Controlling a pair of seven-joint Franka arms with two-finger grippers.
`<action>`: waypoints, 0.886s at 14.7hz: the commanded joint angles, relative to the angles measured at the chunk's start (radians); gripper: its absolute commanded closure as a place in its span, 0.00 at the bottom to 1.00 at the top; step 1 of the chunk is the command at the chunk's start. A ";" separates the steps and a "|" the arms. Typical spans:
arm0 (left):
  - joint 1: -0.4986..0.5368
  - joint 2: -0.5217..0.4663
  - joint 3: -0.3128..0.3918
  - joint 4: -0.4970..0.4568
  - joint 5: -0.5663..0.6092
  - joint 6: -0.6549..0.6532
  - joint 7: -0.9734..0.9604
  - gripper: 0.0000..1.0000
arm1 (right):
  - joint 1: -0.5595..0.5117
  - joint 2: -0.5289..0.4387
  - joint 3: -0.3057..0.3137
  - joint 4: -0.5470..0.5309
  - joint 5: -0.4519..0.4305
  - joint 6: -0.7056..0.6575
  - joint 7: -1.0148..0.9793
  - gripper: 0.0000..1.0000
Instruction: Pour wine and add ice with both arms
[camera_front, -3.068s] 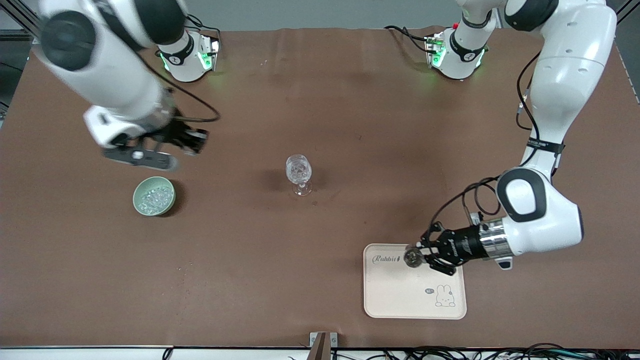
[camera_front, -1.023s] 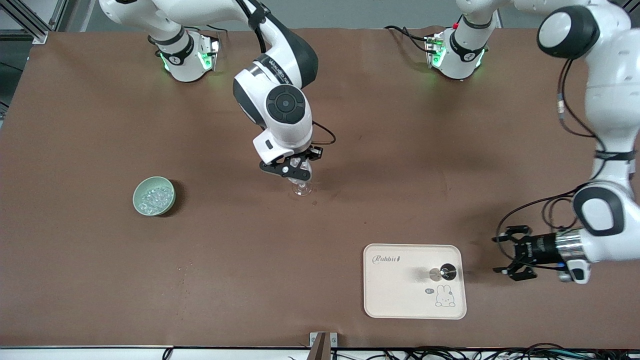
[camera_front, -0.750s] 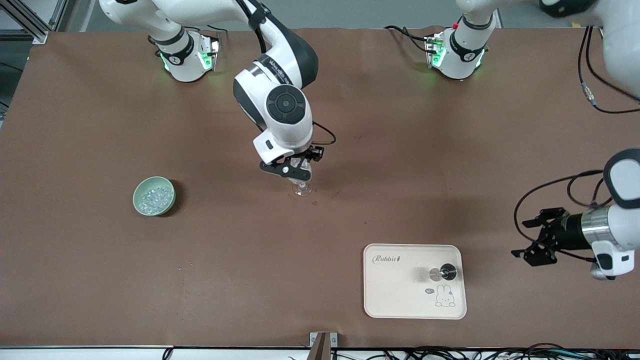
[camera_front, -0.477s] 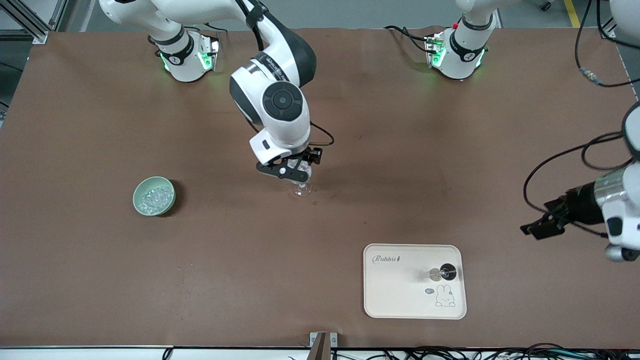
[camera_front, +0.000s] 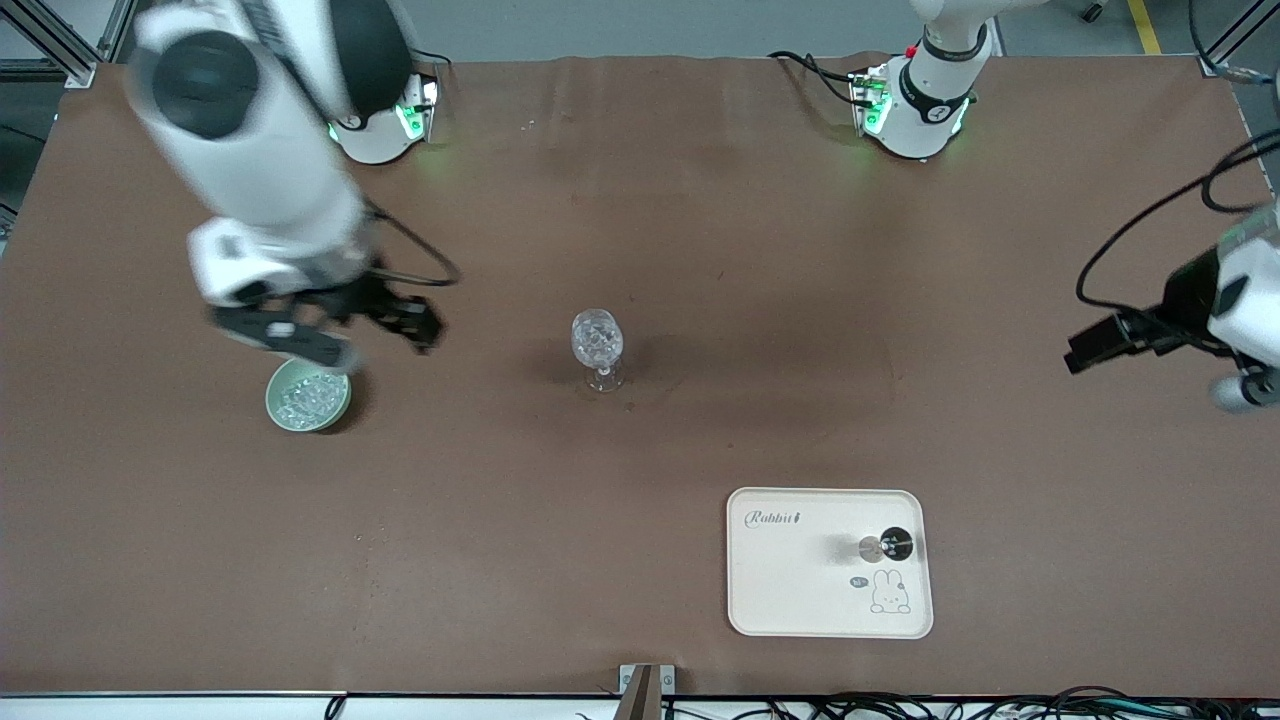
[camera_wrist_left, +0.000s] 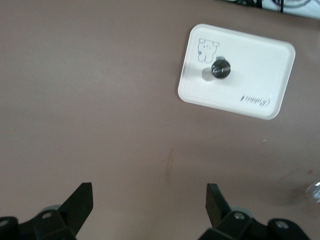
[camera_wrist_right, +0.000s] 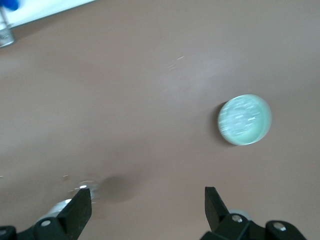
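Observation:
A pale green bowl (camera_front: 308, 395) holds a pile of clear ice (camera_front: 305, 400) toward the right arm's end of the table. A clear stemmed glass (camera_front: 598, 347) stands mid-table with glinting clear bits in its cup. My right gripper (camera_front: 405, 322) is open and empty, up over the table beside the bowl. Its wrist view shows the bowl (camera_wrist_right: 245, 120) and part of the glass (camera_wrist_right: 82, 192) beyond the open gripper (camera_wrist_right: 147, 205). My left gripper (camera_front: 1088, 348) is open and empty, raised over the left arm's end of the table. It also shows in the left wrist view (camera_wrist_left: 150, 200).
A cream tray (camera_front: 790, 590) with a rabbit print lies near the front camera. A small dark round object with a silver part (camera_front: 888, 546) stands on it. The left wrist view shows the tray (camera_wrist_left: 250, 55) and that object (camera_wrist_left: 219, 69). The table is brown.
My left gripper let go of the small dark object on the tray and rose away toward the table's end. My right gripper moved from over the glass to beside the bowl.

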 joint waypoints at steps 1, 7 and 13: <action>-0.073 -0.183 0.112 -0.210 -0.039 0.009 0.114 0.00 | -0.115 -0.085 0.025 -0.063 -0.019 -0.022 -0.115 0.00; -0.167 -0.329 0.234 -0.382 -0.122 0.026 0.119 0.00 | -0.330 -0.219 -0.034 -0.105 0.014 -0.094 -0.537 0.00; -0.175 -0.334 0.230 -0.364 -0.111 0.034 0.181 0.00 | -0.373 -0.219 -0.095 -0.108 0.077 -0.097 -0.725 0.00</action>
